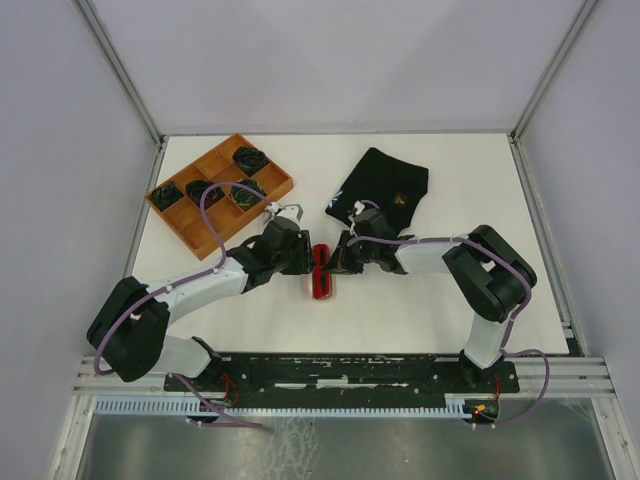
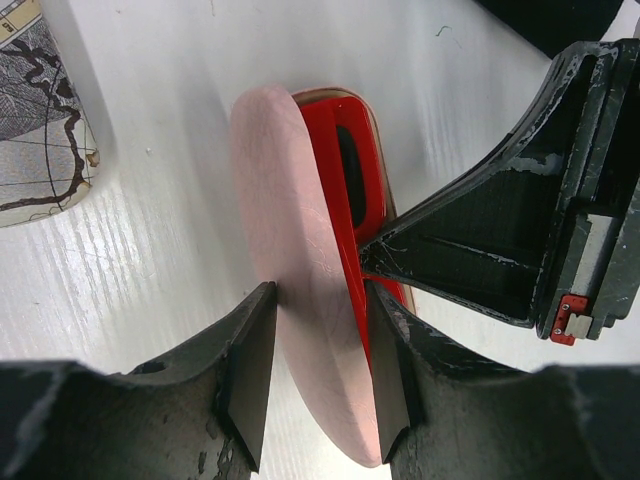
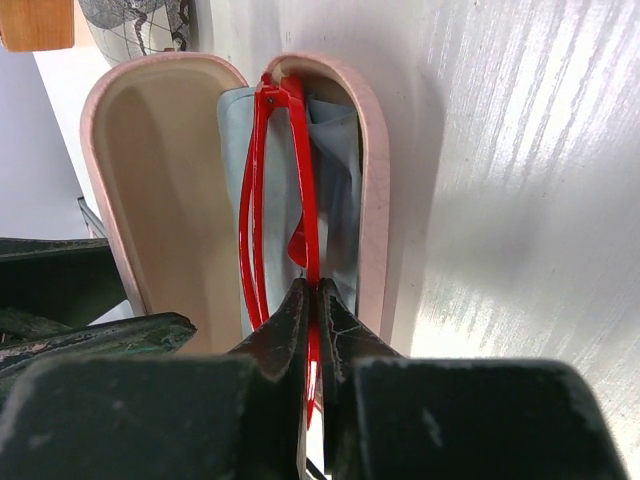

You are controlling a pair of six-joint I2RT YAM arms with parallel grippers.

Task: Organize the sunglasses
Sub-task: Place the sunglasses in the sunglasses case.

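At the centre of the top view, on the worktop (image 1: 420,300), the right end effector (image 3: 315,330) pinches the red sunglasses (image 2: 345,175) inside the open pink glasses case (image 2: 285,250). The left end effector (image 2: 320,370) clamps one shell of it. The case is not yet closed, and no second pair is visible.

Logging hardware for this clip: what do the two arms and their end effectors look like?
The left arm and right arm share white links, bulky black joints and a purple cable each. The left end effector and right end effector are black, with scuffed wedge-shaped fingers; the right one bears a small red tab.
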